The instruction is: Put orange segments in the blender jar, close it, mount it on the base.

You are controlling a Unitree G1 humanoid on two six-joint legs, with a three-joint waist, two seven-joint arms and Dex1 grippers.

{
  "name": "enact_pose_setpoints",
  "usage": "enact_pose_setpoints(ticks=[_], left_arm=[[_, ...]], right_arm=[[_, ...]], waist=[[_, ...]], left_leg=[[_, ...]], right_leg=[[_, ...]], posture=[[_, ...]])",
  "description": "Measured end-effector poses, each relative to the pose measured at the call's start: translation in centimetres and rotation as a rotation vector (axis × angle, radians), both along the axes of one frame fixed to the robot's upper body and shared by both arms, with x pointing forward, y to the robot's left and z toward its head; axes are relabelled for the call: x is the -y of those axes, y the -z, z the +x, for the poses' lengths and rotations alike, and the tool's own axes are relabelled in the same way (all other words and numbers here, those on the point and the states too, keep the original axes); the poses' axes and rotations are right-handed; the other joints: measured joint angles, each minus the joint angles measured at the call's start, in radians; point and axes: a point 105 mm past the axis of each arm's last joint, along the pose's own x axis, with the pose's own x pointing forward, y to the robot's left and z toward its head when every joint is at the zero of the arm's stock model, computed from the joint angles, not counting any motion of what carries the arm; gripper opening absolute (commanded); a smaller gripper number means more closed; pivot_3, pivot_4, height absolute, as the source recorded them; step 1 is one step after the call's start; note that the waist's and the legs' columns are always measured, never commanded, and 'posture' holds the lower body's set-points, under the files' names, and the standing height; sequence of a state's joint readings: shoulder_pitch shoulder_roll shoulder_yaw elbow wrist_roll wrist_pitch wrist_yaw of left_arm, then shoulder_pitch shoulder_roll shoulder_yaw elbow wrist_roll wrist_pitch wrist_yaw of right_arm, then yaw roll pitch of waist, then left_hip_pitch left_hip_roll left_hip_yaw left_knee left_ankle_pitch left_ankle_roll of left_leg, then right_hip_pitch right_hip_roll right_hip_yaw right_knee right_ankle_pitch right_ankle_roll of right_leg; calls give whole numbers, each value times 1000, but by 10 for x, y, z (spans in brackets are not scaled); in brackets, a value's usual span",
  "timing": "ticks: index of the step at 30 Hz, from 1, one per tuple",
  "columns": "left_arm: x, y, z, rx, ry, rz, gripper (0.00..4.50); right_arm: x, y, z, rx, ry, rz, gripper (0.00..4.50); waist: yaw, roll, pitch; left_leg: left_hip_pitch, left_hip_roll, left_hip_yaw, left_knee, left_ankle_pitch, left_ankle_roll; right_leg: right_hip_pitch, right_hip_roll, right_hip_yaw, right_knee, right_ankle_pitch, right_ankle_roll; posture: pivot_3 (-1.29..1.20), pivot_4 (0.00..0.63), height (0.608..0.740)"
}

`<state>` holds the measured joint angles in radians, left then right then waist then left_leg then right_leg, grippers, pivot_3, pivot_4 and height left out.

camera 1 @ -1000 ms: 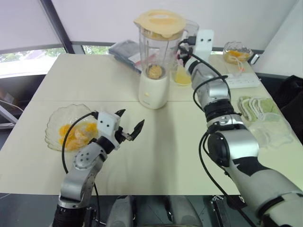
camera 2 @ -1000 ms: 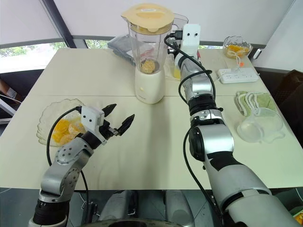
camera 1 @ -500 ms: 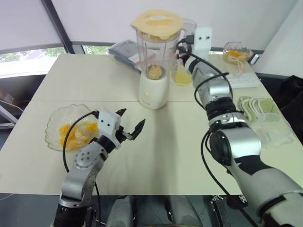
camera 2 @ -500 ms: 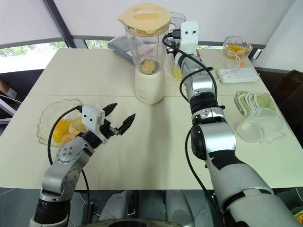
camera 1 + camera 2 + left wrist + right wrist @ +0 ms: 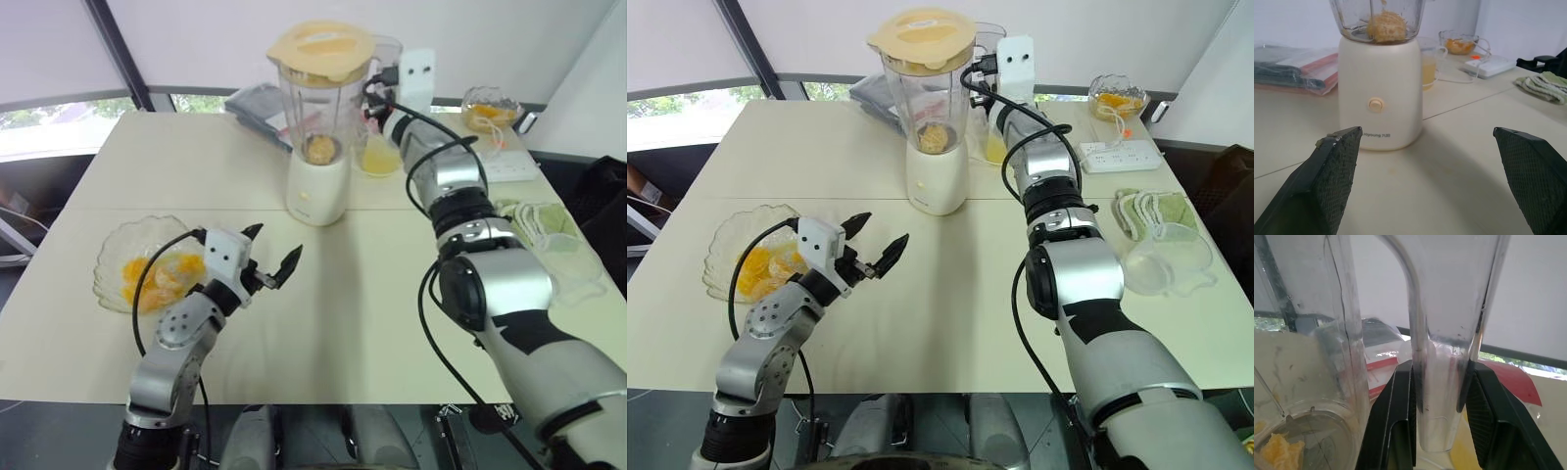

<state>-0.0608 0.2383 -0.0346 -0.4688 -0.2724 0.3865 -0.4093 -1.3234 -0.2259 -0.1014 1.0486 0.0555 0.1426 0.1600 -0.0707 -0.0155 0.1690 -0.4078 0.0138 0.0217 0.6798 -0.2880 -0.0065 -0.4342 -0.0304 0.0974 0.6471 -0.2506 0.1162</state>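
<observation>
Blender jar [image 5: 318, 93], the big clear plastic pitcher with a cream-yellow lid [image 5: 320, 48], sits on the squat cream-white base [image 5: 316, 184] at 12 o'clock on the pale worktop [image 5: 392, 294]. Right gripper [image 5: 1437, 418] has its jaws clamped on the jar's clear side handle [image 5: 1444, 382]. Left gripper [image 5: 272, 259] hangs with jaws spread wide, holding nothing, just at 3 o'clock of the scalloped glass bowl [image 5: 122, 257] of glossy orange segments [image 5: 157, 281]. Compared with a second ago, the jar has tilted slightly; the left arm hasn't budged.
</observation>
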Motion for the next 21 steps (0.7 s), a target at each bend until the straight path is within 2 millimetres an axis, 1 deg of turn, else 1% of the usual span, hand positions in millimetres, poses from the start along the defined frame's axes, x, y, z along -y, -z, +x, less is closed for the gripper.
enact_pose_setpoints(ticks=[7,9,10,14,16,21], left_arm=[[4,-1,0,1,10,-3,4462],[4,-1,0,3,10,-3,4500],[4,-1,0,3,10,-3,4500],[4,-1,0,2,11,-3,4500],[4,0,2,-2,12,-2,4500],[4,1,2,-6,14,-2,4500]], right_arm=[[0,0,0,-3,-2,-2,877],[0,0,0,-4,-1,-3,1862],[2,3,0,-18,4,-17,2271],[8,31,2,-109,25,-34,4389],[9,35,2,-122,28,-36,4459],[17,31,2,-113,47,-48,4459]], waist=[[0,0,0],[0,0,0],[0,0,0],[0,0,0],[-2,0,1],[-1,1,1]], left_leg=[[0,0,0,0,0,0],[0,0,0,0,0,0],[0,0,0,0,0,0],[0,0,0,0,0,0],[0,0,0,0,0,0],[0,0,0,-1,0,0]], right_leg=[[0,0,0,0,0,0],[0,0,0,0,0,0],[0,0,0,0,0,0],[0,0,0,0,0,0],[0,0,0,0,0,0],[0,0,0,0,0,0]], posture=[[0,150,740],[0,150,740],[0,150,740],[0,150,740],[0,150,740],[0,150,740]])
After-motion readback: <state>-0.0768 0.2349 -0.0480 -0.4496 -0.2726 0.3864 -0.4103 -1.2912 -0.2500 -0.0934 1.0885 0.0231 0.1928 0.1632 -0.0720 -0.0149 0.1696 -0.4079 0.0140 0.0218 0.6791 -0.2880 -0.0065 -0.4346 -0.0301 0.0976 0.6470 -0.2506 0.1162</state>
